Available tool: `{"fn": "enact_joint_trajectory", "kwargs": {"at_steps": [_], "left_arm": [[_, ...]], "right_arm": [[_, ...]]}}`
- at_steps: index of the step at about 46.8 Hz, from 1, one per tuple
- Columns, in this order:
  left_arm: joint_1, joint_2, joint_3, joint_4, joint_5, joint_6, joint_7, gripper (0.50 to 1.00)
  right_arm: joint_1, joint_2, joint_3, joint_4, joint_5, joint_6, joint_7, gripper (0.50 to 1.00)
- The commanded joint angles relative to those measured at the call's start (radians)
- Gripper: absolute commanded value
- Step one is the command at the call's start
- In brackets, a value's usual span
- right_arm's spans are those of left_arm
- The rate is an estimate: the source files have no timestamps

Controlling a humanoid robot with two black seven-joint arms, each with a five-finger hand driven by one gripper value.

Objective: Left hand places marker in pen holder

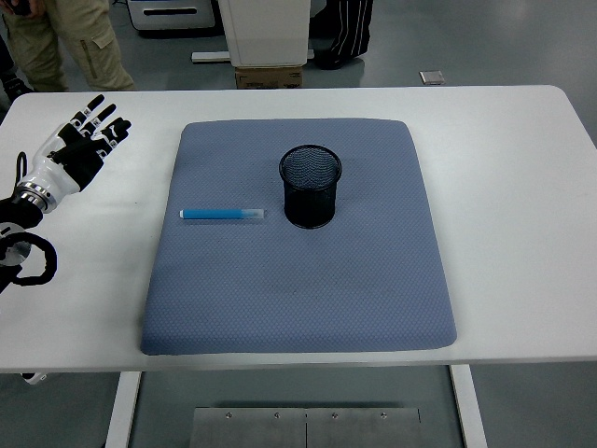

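Head view shows the left hand (84, 140) over the far left part of the white table (522, 215), fingers spread wide and holding nothing. Off to its right lies a blue-grey mat (298, 280). The blue marker (222, 215) lies flat on the mat, well apart from the hand. Just right of the marker stands the black mesh holder (311, 186), upright.

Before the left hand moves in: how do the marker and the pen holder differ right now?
The marker is blue, thin and lies flat on its side; the pen holder is black mesh, wider, and stands upright with its mouth open. The marker lies to the holder's left, apart from it. Both rest on the grey-blue mat. The left hand is open, off the mat.
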Motion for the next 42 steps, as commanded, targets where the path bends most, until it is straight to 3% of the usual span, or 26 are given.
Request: {"fn": "enact_joint_trajectory", "kwargs": {"at_steps": [1, 27, 34, 38, 42], "left_arm": [[0.002, -0.002, 0.000, 0.000, 0.001, -0.003, -0.003, 1.000], [0.001, -0.019, 0.011, 0.002, 0.014, -0.014, -0.001, 1.000], [-0.039, 0.001, 0.025, -0.024, 0.014, -0.032, -0.001, 1.000], [-0.082, 0.037, 0.089, -0.051, 0.014, -0.034, -0.001, 1.000], [-0.166, 0.064, 0.239, -0.061, 0.015, -0.034, -0.001, 1.000]], "right_arm": [[0.000, 0.000, 0.000, 0.000, 0.000, 0.001, 0.001, 1.000], [0.000, 0.000, 0.000, 0.000, 0.000, 0.000, 0.001, 1.000], [0.000, 0.000, -0.001, 0.000, 0.000, 0.000, 0.001, 1.000], [0.000, 0.000, 0.000, 0.000, 0.000, 0.000, -0.001, 1.000], [0.000, 0.000, -0.001, 0.000, 0.000, 0.001, 0.001, 1.000]]}}
